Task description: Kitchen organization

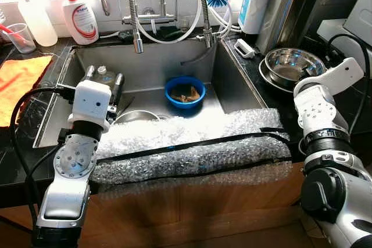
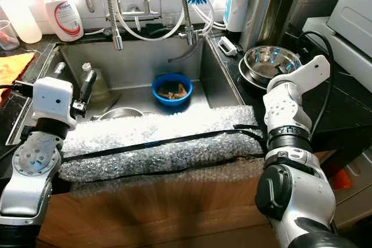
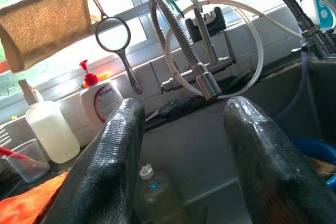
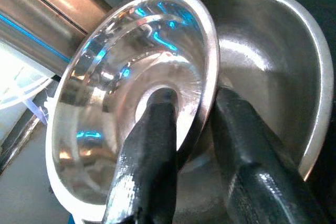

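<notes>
Steel bowl pinched at the counter beside the sink

The right gripper [image 4: 191, 129] clamped the rim of the upper steel bowl [image 4: 131, 87], nested in another bowl [image 4: 273, 61]. The left gripper [image 3: 184, 145] stood wide over the sink [image 1: 232, 79]; the blue bowl [image 1: 185, 92] held brown scraps.

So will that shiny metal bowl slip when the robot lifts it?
Probably a bit: the steel bowl looks smooth and glossy, and the right hand pinches only its thin rim. It looks stiff and fairly light. It sits tilted inside another bowl, so it may scrape or clatter.
</notes>
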`<state>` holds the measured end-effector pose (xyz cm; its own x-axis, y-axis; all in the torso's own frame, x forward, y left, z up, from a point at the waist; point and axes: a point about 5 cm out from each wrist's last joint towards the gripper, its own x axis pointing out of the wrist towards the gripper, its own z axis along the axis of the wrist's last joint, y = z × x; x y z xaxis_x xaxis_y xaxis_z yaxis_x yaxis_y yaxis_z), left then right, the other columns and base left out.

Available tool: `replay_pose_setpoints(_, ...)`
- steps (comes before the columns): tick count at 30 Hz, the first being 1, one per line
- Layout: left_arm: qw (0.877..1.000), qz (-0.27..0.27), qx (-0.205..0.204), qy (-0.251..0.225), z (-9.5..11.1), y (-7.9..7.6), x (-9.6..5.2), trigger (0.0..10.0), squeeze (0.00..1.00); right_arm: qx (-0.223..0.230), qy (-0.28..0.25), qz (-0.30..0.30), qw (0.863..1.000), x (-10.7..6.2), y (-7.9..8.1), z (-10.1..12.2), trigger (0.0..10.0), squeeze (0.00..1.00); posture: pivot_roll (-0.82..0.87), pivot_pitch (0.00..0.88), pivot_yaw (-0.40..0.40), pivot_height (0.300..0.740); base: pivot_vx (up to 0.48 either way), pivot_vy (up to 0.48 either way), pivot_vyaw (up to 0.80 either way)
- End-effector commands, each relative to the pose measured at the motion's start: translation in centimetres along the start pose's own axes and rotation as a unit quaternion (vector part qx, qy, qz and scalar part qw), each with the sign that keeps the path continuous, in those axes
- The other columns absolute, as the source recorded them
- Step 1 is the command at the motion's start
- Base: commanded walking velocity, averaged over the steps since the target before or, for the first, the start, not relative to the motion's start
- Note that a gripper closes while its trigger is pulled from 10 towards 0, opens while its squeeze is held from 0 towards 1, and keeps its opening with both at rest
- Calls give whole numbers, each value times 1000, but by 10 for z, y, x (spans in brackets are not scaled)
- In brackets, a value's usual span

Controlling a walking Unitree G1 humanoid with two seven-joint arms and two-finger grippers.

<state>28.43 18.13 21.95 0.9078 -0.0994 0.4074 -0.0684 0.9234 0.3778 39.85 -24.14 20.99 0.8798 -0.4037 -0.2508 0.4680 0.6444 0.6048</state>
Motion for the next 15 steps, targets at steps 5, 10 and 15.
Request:
replay_pose_setpoints(5,1000,-9,5,-3,0,-1,3,10000,0,9,3,4,1000,0,6,1,0,0,63,40,-10,740,0,0,0)
replay_pose_setpoints(10,1000,-12,12,-8,2,-2,4,10000,0,9,-6,2,1000,0,5,2,0,0,65,39,-8,740,0,0,0)
replay_pose_setpoints(15,1000,-6,12,-13,3,0,6,10000,0,9,-28,-7,1000,-1,4,7,0,0,67,37,-8,740,0,0,0)
